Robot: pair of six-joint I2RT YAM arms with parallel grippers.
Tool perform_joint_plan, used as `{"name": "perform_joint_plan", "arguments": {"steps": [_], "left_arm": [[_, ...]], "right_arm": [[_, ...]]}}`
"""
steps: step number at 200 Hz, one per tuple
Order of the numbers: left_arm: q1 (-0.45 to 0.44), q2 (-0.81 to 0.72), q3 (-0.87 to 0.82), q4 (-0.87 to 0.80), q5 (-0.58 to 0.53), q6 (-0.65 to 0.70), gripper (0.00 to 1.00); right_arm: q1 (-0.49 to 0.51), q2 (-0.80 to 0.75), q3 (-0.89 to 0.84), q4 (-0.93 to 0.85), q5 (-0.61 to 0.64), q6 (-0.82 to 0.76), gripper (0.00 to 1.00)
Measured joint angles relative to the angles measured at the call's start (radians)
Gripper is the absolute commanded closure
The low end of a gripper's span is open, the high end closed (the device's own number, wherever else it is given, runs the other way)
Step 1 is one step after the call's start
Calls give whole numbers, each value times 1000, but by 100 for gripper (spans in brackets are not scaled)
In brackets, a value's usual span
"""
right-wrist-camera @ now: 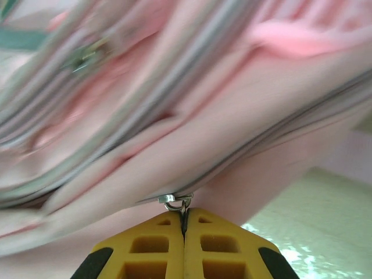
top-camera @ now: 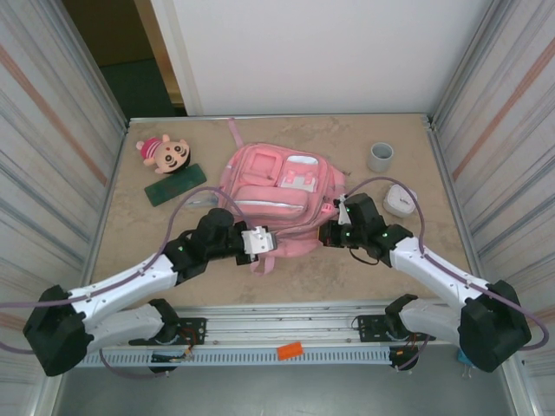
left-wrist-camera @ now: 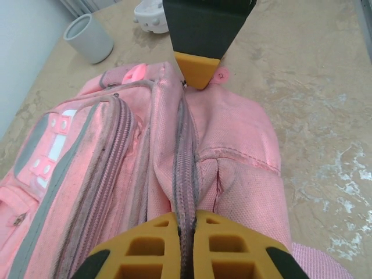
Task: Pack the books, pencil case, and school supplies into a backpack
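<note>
Both arms stretched low from the near edge, angled inward to meet at the near end of the backpack [top-camera: 277, 186]. There, left gripper [left-wrist-camera: 187, 232] clenched on the zipped seam [left-wrist-camera: 185, 157]; opposite, right gripper [right-wrist-camera: 185, 224] pinched tight on the zip pull [right-wrist-camera: 176, 200]. Backpack flat mid-table, zips closed where visible, contents hidden. Farther left, pencil case [top-camera: 175, 184] flat on the table just beside a plush doll [top-camera: 157, 150]. Far right, grey cup [top-camera: 380, 157] upright.

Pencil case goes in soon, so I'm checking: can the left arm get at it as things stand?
Probably not yet: the left gripper has its jaws shut on the backpack zip seam. Once released, the pencil case lies unobstructed on its side.
</note>
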Motion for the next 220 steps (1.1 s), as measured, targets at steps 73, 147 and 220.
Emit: {"name": "perform_joint_plan", "arguments": {"steps": [73, 147, 220], "left_arm": [[-2, -82, 0, -74, 19, -4, 100], [-47, -76, 3, -92, 11, -20, 58], [-88, -31, 113, -106, -51, -32, 27]], "right_arm": [[-328, 62, 27, -13, -102, -34, 100], [-393, 214, 114, -31, -200, -68, 57], [-287, -227, 26, -62, -68, -11, 44]]}}
